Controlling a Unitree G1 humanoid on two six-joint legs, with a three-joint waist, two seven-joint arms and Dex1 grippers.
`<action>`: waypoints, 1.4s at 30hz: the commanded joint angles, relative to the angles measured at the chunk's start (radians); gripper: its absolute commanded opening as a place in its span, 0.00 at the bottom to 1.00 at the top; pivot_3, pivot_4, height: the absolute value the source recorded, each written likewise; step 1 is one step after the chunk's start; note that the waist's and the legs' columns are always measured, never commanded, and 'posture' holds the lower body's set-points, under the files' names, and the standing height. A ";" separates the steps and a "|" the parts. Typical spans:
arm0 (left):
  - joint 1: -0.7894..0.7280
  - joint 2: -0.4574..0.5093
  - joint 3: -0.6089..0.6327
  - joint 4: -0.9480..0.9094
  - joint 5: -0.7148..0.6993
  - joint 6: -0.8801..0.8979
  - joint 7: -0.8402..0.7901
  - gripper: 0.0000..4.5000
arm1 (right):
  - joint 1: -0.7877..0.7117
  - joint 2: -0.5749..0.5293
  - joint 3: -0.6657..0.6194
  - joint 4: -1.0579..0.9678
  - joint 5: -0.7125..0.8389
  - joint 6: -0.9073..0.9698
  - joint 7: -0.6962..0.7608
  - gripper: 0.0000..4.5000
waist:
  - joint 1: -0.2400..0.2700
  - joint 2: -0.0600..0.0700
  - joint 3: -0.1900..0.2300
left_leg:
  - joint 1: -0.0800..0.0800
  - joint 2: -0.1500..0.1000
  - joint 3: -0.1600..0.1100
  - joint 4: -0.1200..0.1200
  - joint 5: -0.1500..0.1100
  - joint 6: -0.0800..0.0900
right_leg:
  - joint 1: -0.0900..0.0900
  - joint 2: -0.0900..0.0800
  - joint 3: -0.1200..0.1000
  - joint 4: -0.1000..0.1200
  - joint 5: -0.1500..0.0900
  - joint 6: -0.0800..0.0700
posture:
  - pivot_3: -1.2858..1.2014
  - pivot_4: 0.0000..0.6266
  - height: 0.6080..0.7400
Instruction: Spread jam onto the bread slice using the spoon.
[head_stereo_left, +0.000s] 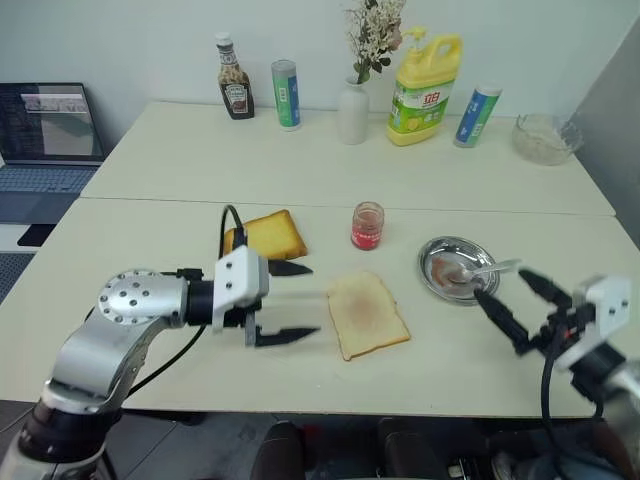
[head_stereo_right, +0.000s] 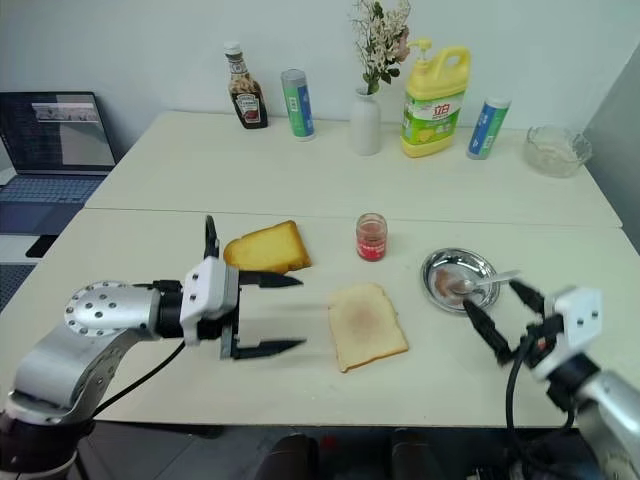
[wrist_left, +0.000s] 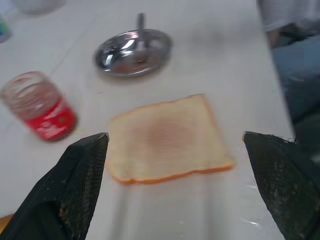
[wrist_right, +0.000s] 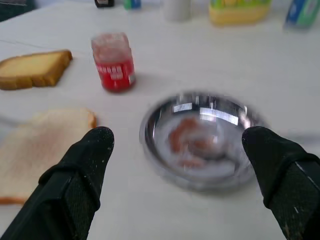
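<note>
Left hand (head_stereo_left: 283, 300): black fingers spread wide, empty, level above the table (head_stereo_left: 150, 230), pointing toward the bread slice (head_stereo_left: 367, 313) from its 9 o'clock. Right hand (head_stereo_left: 518, 302): fingers likewise apart, empty, just off the steel dish (head_stereo_left: 436, 258) at its 4 o'clock. Spoon (head_stereo_left: 484, 272): small, bright metal, bowl resting inside the dish, slim handle lying over the rim toward 3 o'clock; judged light, rigid and slippery, apt to skate or pivot on the steel; best taken across the handle where it overhangs the rim, with a firm pinch. Bread slice: thin, pale, flat on the table at centre, faint pinkish-brown patch in the middle; judged soft, light, easily torn or dragged under a spoon, so it likely wants steadying at a crust edge. Jam (head_stereo_left: 367, 226): red, in a small clear jar at 12 o'clock of the slice, well apart from it; jar judged hard, smooth, tippable. Dish: reddish smears on its floor. Toast piece (head_stereo_left: 268, 236): thicker, golden, at 10 o'clock of the slice; not wanted.
</note>
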 joint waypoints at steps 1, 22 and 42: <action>-0.009 0.038 0.036 -0.047 -0.024 -0.018 -0.016 1.00 | 0.028 0.033 -0.055 -0.018 0.027 -0.018 -0.041 1.00 | -0.004 0.001 -0.001 | 0.001 0.000 0.000 0.000 0.000 0.000 | 0.000 0.000 0.000 0.000 0.000 0.001 | 0.52 0.24 1.00; -0.066 -0.027 -0.074 -0.041 0.016 -0.061 0.059 1.00 | -0.518 0.067 -0.126 0.590 0.228 0.126 -0.187 1.00 | -0.006 0.002 0.000 | 0.003 0.000 0.010 0.000 0.000 0.001 | -0.002 0.002 0.007 0.000 0.002 0.001 | 0.52 0.24 1.00; -0.071 -0.028 -0.087 0.009 0.034 -0.074 0.062 1.00 | -0.704 0.068 -0.128 0.895 0.267 0.114 -0.084 0.78 | -0.007 0.002 0.000 | 0.003 0.000 0.012 0.000 0.000 0.001 | -0.002 0.002 0.008 0.000 0.003 0.002 | 0.52 0.24 1.00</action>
